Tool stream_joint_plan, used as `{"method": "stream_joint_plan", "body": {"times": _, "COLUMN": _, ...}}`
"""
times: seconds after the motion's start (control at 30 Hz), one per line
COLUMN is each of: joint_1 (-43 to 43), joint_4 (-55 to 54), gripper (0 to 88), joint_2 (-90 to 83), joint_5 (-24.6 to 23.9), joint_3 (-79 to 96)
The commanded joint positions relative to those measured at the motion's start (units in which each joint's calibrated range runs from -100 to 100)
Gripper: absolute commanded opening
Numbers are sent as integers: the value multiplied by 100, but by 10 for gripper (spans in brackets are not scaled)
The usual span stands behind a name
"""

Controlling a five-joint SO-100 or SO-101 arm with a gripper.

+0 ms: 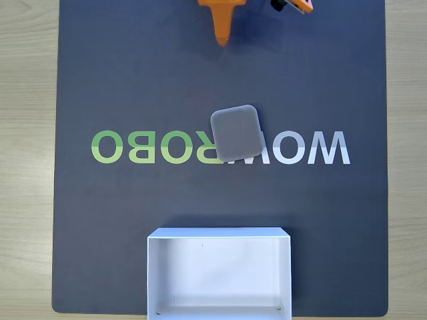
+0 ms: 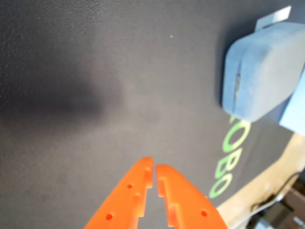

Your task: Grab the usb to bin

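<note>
While the orange claw hangs above bare mat with its two fingers almost touching at the tips and nothing between them, the usb lies flat on the dark mat, covering the middle letters of the printed word. In the fixed view, the claw's tip sits well apart from the usb, toward the top edge and slightly left of it. The bin stands on the opposite side of the usb, toward the bottom edge, with a clear strip of mat between the two.

Judging from this, the main risk is the narrow claw. If it comes down on the usb without widening first, the fingers would likely land on its top face and push or skid it across the mat instead of straddling it. A side seam visible in the wrist view hints at smooth rounded edges, so a shallow pinch could slip off.

Being close to square, the usb has no clear long axis. It sits turned a little against the word, its corners off the mat's edges, so the fingers may need to turn to meet flat sides.
</note>
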Motion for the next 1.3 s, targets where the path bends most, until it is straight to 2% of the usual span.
{"method": "stream_joint_plan", "body": {"times": 0.0, "joint_1": -23, "joint_4": -184, "gripper": 10, "joint_2": 59, "joint_5": -9, "joint_3": -27}}
{"method": "stream_joint_plan", "body": {"times": 0.23, "joint_1": -31, "joint_4": -1022, "gripper": 10, "joint_2": 1484, "joint_5": -9, "joint_3": -749}}
{"method": "stream_joint_plan", "body": {"times": 0.4, "joint_1": -31, "joint_4": -1467, "gripper": 10, "joint_2": 3451, "joint_5": -9, "joint_3": -2592}}
{"method": "stream_joint_plan", "body": {"times": 0.73, "joint_1": -31, "joint_4": -1371, "gripper": 28, "joint_2": 7664, "joint_5": 55, "joint_3": -6513}}
{"method": "stream_joint_plan", "body": {"times": 0.83, "joint_1": -31, "joint_4": -899, "gripper": 85, "joint_2": 8639, "joint_5": 491, "joint_3": -7479}}
{"method": "stream_joint_plan", "body": {"times": 1.03, "joint_1": -376, "joint_4": 1108, "gripper": 203, "joint_2": 9852, "joint_5": 1232, "joint_3": -9051}}
{"method": "stream_joint_plan", "body": {"times": 1.27, "joint_1": -460, "joint_4": 2304, "gripper": 325, "joint_2": 10555, "joint_5": 1411, "joint_3": -9584}}
